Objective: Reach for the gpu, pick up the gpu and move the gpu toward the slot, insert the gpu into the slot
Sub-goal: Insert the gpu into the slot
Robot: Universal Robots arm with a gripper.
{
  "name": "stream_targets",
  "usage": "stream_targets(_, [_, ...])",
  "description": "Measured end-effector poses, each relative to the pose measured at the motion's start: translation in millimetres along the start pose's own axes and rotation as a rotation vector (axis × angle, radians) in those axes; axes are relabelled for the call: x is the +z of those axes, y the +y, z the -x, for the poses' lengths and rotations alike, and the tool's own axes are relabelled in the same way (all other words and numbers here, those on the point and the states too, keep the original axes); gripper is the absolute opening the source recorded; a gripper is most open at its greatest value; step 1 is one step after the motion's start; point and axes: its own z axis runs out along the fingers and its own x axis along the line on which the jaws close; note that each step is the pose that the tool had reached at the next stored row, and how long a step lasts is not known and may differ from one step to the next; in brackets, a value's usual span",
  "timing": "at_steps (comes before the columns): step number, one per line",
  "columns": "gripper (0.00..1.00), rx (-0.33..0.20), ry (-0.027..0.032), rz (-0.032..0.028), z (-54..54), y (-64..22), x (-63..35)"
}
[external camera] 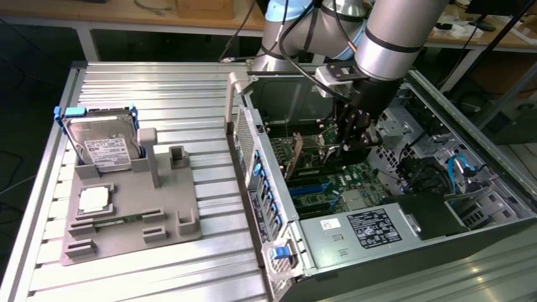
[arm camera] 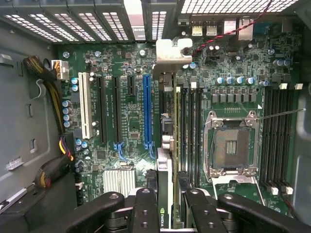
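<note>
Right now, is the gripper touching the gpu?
Touching. The wrist view shows the gripper clamped on the gpu, its fingers pressing both flat faces of the card.

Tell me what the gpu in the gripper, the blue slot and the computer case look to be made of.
gpu: seen edge-on, a dark circuit board, probably laminate. Its end bracket looks like bright bare metal.
slot: blue moulded plastic with a slight sheen.
computer case: grey sheet metal, matt, with punched vent holes.
</note>
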Motion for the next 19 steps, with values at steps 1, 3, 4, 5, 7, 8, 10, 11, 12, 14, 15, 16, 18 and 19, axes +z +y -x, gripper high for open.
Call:
stream_targets(1, [0.27, 0.0, 0.0001, 0.0, 0.0, 0.0, 0.0])
stream_targets(3, [0.27, 0.0, -0.0005, -0.0002, 0.0, 0.1, 1.6])
stream_targets(4, [0.27, 0.0, -0.0005, -0.0002, 0.0, 0.2, 3.4])
stream_targets(5, [0.27, 0.0, -0.0003, -0.0001, 0.0, 0.3, 5.0])
stream_targets(7, [0.27, 0.0, -0.0003, 0.0, 0.0, 0.4, 5.9])
stream_targets(8, [0.27, 0.0, -0.0006, 0.0, 0.0, 0.4, 6.2])
stream_targets(10, [0.27, 0.0, -0.0012, -0.0001, 0.0, 0.4, 6.6])
stream_targets(11, [0.27, 0.0, -0.0013, -0.0001, 0.0, 0.4, 6.7])
stream_targets(12, [0.27, 0.0, -0.0015, -0.0001, 0.0, 0.4, 6.9])
stream_targets(14, [0.27, 0.0, -0.0017, -0.0001, 0.0, 0.4, 7.2])
stream_targets(15, [0.27, 0.0, -0.0017, -0.0001, 0.0, 0.4, 7.3])
stream_targets(16, [0.27, 0.0, -0.0017, -0.0001, 0.0, 0.5, 7.4])
stream_targets(18, [0.27, 0.0, -0.0017, -0.0001, 0.0, 0.5, 7.5])
stream_targets(19, [0.27, 0.0, -0.0016, -0.0001, 0.0, 0.5, 7.6])
